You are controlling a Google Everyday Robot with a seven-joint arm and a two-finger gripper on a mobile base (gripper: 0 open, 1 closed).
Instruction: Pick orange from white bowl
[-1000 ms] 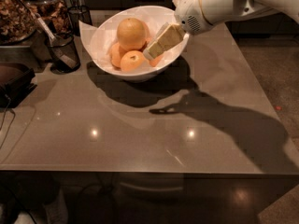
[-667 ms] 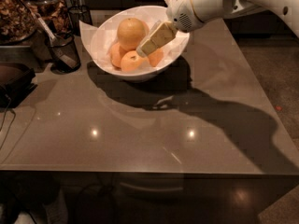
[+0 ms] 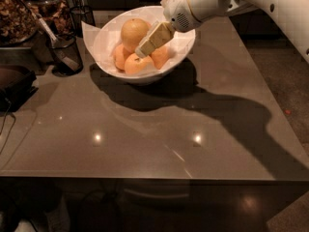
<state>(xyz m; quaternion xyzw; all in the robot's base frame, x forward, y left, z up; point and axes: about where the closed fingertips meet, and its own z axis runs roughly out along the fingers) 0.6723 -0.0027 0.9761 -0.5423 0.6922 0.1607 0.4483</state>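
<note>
The grey tabletop (image 3: 145,144) filled the lower frame, crossed by the arm's broad shadow. Beyond it, at upper centre, the white bowl (image 3: 145,77) held smaller deep-orange fruits (image 3: 134,65). The big pale orange (image 3: 133,32) sat behind them. The gripper (image 3: 141,52) slanted in from the upper right, its tip just beside the orange. I couldn't make out whether it was spread or pressed together. A dark mesh cup (image 3: 65,54) stood at upper left.

dim, lit from above: two glare spots on the counter (image 3: 145,163); the gripper (image 3: 141,52), over the white bowl (image 3: 96,41), casts a long dark shadow.
</note>
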